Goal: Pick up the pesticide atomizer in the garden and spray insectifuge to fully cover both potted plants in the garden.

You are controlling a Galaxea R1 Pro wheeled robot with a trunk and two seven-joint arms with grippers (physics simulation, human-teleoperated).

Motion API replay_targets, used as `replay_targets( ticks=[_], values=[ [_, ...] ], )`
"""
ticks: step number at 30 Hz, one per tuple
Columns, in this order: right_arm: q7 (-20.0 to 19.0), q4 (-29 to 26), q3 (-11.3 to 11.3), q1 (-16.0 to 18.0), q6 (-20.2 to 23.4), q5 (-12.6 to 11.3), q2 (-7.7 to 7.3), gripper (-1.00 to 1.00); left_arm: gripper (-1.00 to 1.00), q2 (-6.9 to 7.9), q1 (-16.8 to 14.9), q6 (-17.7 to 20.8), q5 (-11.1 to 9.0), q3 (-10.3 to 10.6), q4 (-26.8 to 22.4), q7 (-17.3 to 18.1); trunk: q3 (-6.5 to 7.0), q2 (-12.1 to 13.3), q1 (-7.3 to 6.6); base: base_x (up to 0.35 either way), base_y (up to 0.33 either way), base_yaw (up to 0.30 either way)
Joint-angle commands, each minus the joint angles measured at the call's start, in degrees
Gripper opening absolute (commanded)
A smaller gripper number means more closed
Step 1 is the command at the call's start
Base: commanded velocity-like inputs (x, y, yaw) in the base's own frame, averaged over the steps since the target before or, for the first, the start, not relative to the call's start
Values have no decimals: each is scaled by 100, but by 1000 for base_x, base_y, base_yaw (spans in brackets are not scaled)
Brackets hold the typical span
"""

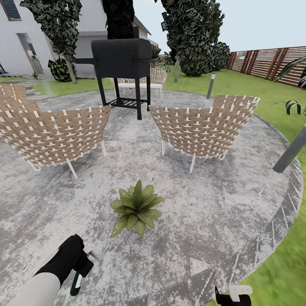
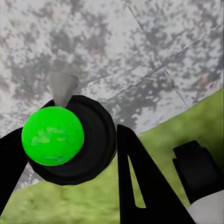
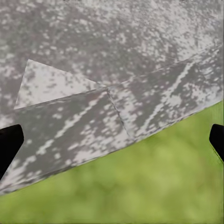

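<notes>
The left gripper [image 2: 70, 154] held the atomizer [image 2: 52, 135] near-left of the plant [image 1: 137, 209]; right gripper [image 3: 112, 140] gaped empty; I'd aim the nozzle [image 2: 62, 87] squarely over those leaves.

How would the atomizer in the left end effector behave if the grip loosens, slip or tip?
The atomizer looks rigid and round-bodied, so it could twist between the left end effector's narrow fingers. In the head view it hangs below the grip, so it would likely drop nozzle-up rather than tip. Probably light.

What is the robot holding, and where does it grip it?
The left tool holds the atomizer around its black top part, fingers either side of the green ball. The right tool is open and holds nothing.
</notes>
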State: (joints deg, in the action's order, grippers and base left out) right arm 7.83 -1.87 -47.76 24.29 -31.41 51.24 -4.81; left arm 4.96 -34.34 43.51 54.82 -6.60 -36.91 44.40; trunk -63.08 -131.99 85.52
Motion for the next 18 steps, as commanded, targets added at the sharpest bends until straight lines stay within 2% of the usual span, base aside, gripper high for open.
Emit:
replay_targets(
  ticks=[1, 4, 5, 6, 7, 9, 12, 18],
  values=[
    [44, 12, -23, 2, -14, 61, -1, 100, -100, -4, -2, 8, 57, -23, -9, 53, -5, -2, 0, 174, -164, 0],
    [44, 12, -16, 4, -14, 61, 14, 100, -100, -12, -2, 8, 35, -18, -13, 51, -5, -2, 0, 136, -61, 0],
    [44, 12, -19, 3, -14, 63, 11, 100, -100, -12, -2, 8, -29, -18, -16, 51, -5, -2, 0, 101, -5, 0],
    [44, 12, -19, 4, -14, 70, 12, 100, -100, -13, -2, 8, -179, -9, -53, 42, -5, -2, 0, 112, 0, 11],
    [44, 12, -16, 0, -14, 70, 14, 100, -100, -17, -2, 8, -216, -10, -146, 45, -5, -2, 0, 46, 0, 143],
    [44, 12, -16, 2, -14, 70, 21, 100, -100, -14, -2, 17, -453, -1, -420, 55, -5, -2, 0, 14, 0, 236],
    [44, 12, -15, 3, -14, 70, 24, 100, -100, -16, -39, 75, -680, 40, -802, 76, -5, -2, 0, 4, 0, 267],
    [44, 12, -23, 3, -12, 69, 7, 100, -100, -29, -93, 169, -688, 87, -917, 85, -5, -2, 0, 0, 0, 83]
  ],
)
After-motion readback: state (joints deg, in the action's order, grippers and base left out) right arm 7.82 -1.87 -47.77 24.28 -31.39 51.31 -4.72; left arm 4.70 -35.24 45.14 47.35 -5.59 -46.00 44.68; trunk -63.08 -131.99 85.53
